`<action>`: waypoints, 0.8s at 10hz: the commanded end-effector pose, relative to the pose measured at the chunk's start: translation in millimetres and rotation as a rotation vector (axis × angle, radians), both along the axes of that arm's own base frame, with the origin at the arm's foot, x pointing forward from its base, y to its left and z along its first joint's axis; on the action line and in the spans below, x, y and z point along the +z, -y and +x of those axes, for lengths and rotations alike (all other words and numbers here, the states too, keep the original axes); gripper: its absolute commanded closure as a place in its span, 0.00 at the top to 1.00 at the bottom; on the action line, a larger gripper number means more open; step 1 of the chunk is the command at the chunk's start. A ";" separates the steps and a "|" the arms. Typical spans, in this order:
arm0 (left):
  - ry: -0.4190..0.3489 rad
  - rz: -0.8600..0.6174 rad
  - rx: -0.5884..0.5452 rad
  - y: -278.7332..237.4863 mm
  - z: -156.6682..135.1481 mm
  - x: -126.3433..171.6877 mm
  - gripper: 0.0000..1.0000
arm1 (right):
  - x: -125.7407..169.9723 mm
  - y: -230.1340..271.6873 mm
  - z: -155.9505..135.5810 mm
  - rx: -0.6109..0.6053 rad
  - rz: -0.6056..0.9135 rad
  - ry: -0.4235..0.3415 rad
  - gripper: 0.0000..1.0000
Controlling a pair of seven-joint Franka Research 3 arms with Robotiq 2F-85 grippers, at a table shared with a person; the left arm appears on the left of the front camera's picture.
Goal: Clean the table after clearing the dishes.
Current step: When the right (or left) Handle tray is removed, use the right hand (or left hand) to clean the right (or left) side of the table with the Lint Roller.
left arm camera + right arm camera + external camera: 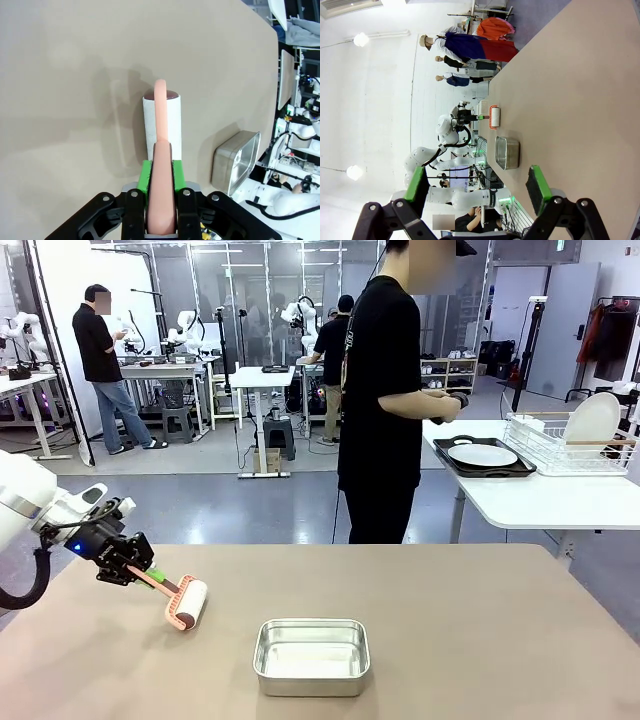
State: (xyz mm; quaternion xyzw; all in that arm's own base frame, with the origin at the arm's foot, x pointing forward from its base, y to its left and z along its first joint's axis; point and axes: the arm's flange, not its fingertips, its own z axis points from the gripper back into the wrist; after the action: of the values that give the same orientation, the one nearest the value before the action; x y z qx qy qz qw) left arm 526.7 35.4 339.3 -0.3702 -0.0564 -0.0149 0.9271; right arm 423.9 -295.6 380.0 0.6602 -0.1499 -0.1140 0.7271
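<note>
right claw [477, 186]: green pads spread wide, nothing between | surface [580, 100]: tan, mostly bare | steel pan [507, 152]: resting on surface, far off | lint roller [495, 117]: just beyond pan, held by left claw [481, 117]

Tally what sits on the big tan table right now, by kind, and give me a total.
Lint roller, pink handle, held by the left end effector, roll resting on the table: 1
Steel pan: 1
Total: 2
</note>
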 end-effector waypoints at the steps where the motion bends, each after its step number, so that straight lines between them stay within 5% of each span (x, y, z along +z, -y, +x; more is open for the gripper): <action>1: 0.060 -0.025 -0.035 -24.8 7.8 -2.5 0.21 | 2.9 -1.5 -3.4 0.003 -0.009 -0.004 1.00; 8: 0.074 0.055 -0.025 -80.8 15.1 4.8 0.21 | 2.9 -1.5 -3.4 0.003 -0.009 -0.004 1.00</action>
State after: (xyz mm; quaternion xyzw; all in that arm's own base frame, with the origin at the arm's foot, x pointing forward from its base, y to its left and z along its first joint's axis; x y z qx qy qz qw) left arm 531.3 103.6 343.1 -0.3589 -0.0812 -0.0459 0.9287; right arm 423.9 -295.6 379.9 0.6602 -0.1499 -0.1140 0.7271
